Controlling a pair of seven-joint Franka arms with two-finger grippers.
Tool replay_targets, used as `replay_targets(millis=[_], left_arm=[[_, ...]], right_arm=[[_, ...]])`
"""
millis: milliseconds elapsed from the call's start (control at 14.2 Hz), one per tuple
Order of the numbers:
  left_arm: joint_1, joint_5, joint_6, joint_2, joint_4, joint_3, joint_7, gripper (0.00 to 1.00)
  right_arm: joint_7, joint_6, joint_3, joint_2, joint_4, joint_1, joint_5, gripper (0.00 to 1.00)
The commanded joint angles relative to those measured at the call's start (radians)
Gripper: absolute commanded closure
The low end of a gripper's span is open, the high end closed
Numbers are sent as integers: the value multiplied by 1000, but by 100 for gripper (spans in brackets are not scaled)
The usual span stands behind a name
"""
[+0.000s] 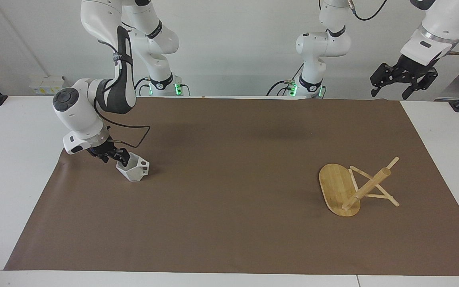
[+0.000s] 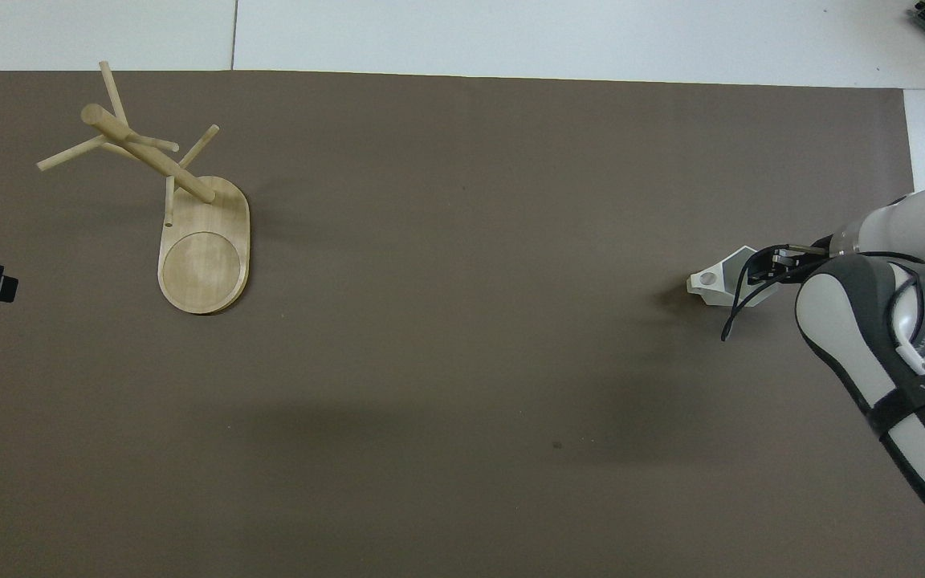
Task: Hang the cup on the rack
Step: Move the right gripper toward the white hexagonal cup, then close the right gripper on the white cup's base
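White cup (image 1: 134, 168) (on brown mat (image 1: 229, 179)) meets right gripper (image 1: 121, 158) at its rim.

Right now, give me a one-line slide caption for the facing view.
Right tool at the rim of the white cup on the brown mat; bamboo rack stands at the left arm's end.
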Motion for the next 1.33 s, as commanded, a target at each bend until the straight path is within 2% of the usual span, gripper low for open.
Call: replay_targets(millis=[0, 70, 351, 702, 983, 1264], left_arm=[[5, 2, -1, -24, -26, -1, 7, 0], [6, 2, -3, -24, -26, -1, 8, 0], [5, 2, -3, -24, -26, -1, 7, 0], [6, 0, -3, -24, -24, -1, 8, 0], [5, 2, -1, -24, -26, -1, 7, 0], [5, 2, -3, -24, -26, -1, 7, 0]], right_arm=[[28, 1, 5, -15, -14, 1, 0, 49], [29, -13, 8, -15, -8, 1, 0, 61], [29, -55, 9, -22, 29, 1, 0, 98], [28, -81, 11, -28, 52, 1, 0, 100], [20, -136, 14, -71, 60, 1, 2, 100], [8, -214, 63, -75, 149, 1, 6, 100]])
